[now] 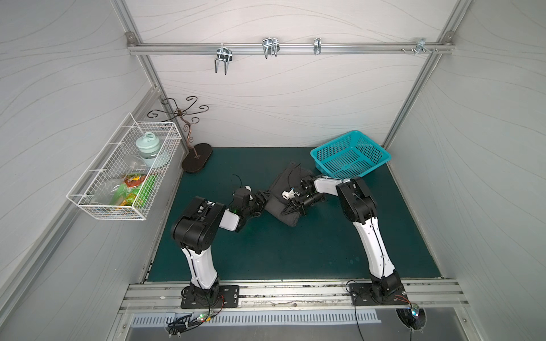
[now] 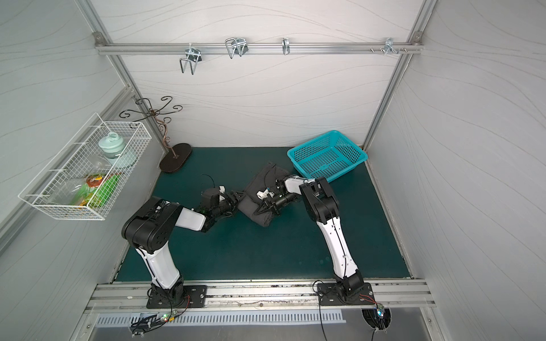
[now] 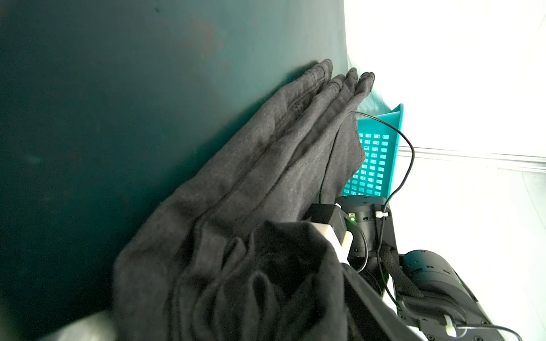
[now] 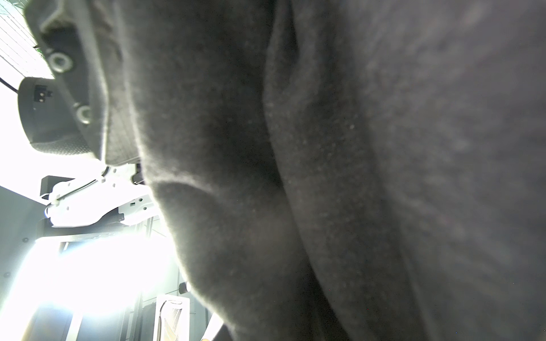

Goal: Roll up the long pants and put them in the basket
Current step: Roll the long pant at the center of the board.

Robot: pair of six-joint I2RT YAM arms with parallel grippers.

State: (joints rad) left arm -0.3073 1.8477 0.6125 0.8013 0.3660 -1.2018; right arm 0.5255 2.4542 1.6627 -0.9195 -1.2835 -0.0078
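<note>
The long pants (image 1: 276,189) (image 2: 251,203) lie as a folded, bunched dark grey bundle on the middle of the green mat (image 1: 295,251). My left gripper (image 1: 263,200) (image 2: 236,197) is at the bundle's left edge. One of its fingers (image 4: 88,88) presses against the cloth, the other is hidden, and the jaws stand well apart. My right gripper (image 1: 288,210) (image 2: 263,210) lies across the top of the bundle, shut on a raised fold. Cloth fills the right wrist view (image 4: 354,177). In the left wrist view the layered pants (image 3: 266,177) stretch away toward the back wall.
A teal plastic basket (image 1: 350,153) (image 2: 326,155) (image 3: 375,159) stands just behind and right of the pants. A metal stand on a dark oval base (image 1: 196,161) is at the back left. A white wire basket (image 1: 124,171) hangs on the left wall. Hooks (image 1: 270,47) hang on the rear rail.
</note>
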